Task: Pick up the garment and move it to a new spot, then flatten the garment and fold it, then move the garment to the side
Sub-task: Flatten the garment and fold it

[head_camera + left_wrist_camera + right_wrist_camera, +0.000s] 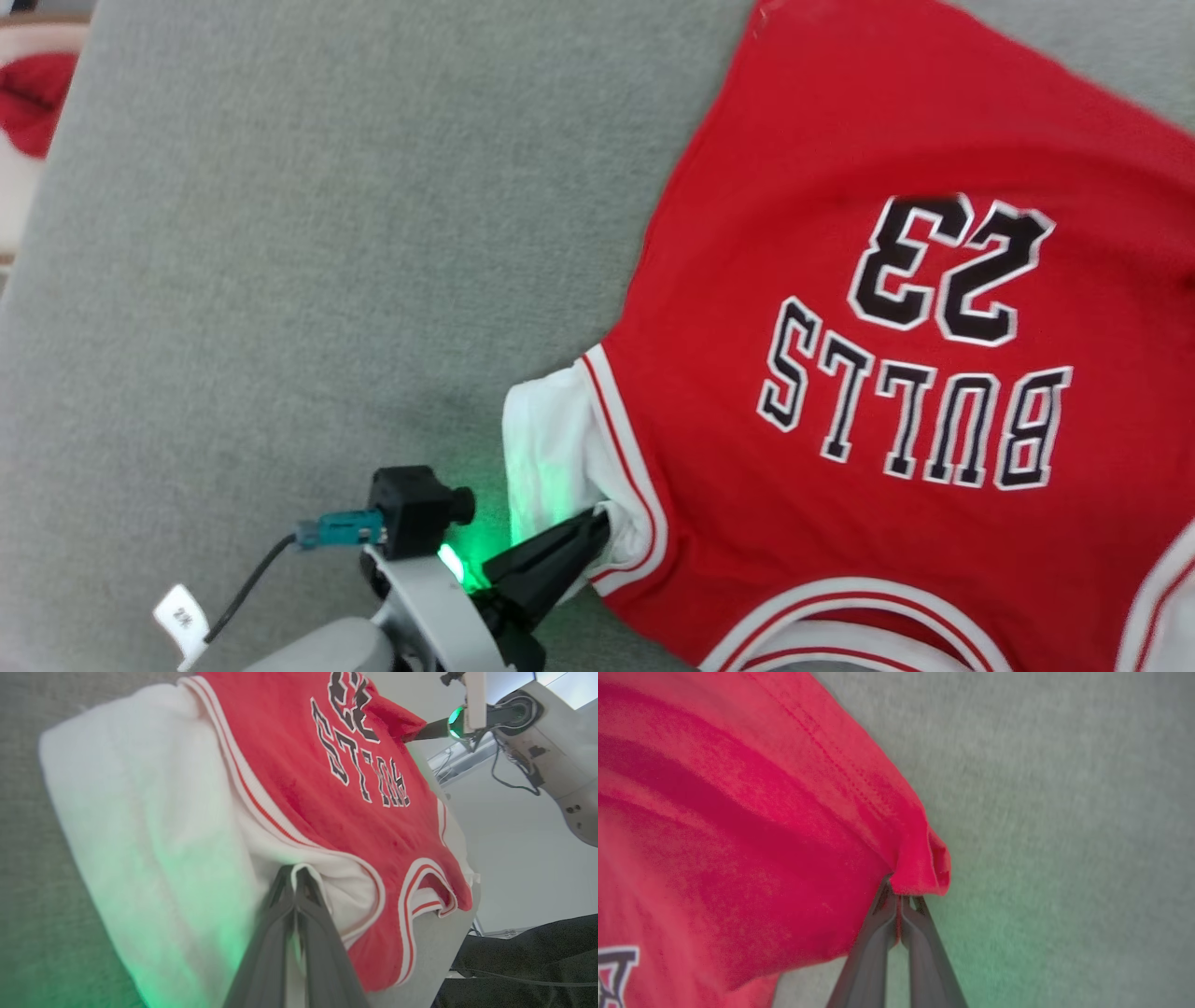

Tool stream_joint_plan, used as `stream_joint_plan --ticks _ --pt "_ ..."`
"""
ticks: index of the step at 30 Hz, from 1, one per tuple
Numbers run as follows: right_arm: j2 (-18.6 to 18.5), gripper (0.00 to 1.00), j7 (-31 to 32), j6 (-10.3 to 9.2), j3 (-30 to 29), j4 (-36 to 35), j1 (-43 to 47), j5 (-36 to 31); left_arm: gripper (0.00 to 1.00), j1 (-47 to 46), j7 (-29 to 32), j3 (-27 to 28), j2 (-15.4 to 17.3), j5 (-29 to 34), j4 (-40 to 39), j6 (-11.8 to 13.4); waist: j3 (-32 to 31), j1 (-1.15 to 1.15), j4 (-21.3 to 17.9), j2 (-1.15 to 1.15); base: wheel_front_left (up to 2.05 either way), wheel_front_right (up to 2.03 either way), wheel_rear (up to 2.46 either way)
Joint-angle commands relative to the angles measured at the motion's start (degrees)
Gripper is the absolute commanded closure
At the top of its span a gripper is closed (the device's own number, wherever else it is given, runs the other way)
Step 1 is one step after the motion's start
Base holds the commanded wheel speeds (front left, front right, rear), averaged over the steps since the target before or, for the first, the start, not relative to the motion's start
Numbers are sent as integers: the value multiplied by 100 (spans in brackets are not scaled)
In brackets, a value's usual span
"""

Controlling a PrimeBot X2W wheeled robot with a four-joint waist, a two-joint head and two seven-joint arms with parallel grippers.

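- The Bulls jersey (794,140) lies spread, lettering up, at the right of the grey table (280,233).
- The left gripper (597,525) has its fingers (271,942) pinching the white sleeve (546,429) beside the striped armhole trim.
- The right gripper (899,899) pinches a red hem corner (924,868).
- Two holds well apart likely keep the cloth taut when lifted.

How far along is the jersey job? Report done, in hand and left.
Done: the Bulls jersey lies mostly spread, lettering up, on the grey surface. In hand: left gripper shut on its white sleeve edge, right gripper shut on a red hem corner. Left: folding, moving aside.
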Motion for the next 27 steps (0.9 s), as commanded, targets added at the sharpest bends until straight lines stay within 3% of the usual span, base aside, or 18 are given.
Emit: stream_joint_plan --ticks 1,9,14,21,27 --pt "-74 100 72 -8 121 -49 497 74 100 75 -27 51 104 -32 55 57 -323 0 -314 0 0 0 0" --pt "-565 100 68 -7 -43 -1355 2330 546 100 329 -77 108 341 -121 -187 189 -607 0 -666 0 0 0 0" --pt "-613 100 142 -7 -152 -1994 3473 662 100 405 -88 145 461 -158 -297 250 -695 0 -809 0 0 0 0" --pt "-293 100 388 -6 -104 -2520 4757 558 100 428 -69 164 539 -178 -387 300 -747 0 -877 0 0 0 0" --pt "200 100 334 -3 -199 -2612 5129 378 100 455 -59 150 568 -201 -402 329 -823 0 -891 0 0 0 0"
